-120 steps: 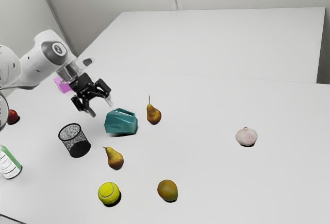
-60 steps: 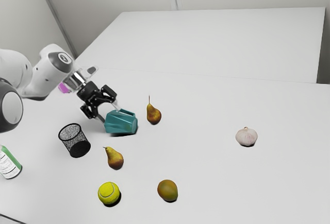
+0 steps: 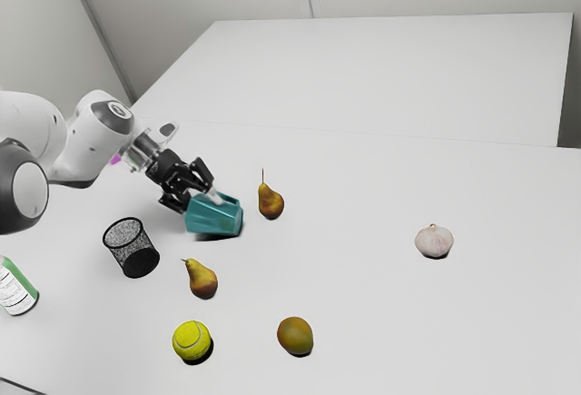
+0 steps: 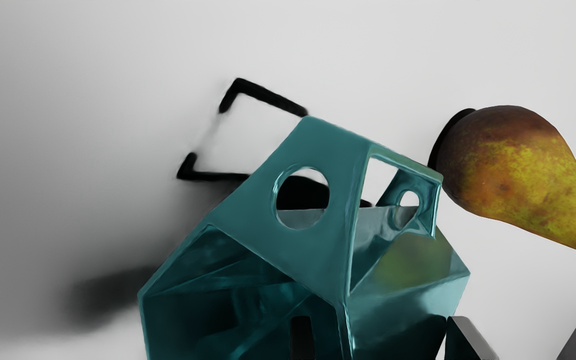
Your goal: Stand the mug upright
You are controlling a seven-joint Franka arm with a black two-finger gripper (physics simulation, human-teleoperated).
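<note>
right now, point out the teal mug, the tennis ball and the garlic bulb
Teal mug (image 4: 308,246): wrist view, on the flat panel just below its round hole.
Tennis ball (image 3: 191,340): exterior view, on the middle of its yellow surface.
Garlic bulb (image 3: 434,241): exterior view, on its pale body.

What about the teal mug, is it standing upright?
No, the teal mug lies on its side, with its handle uppermost in the exterior view.
</note>
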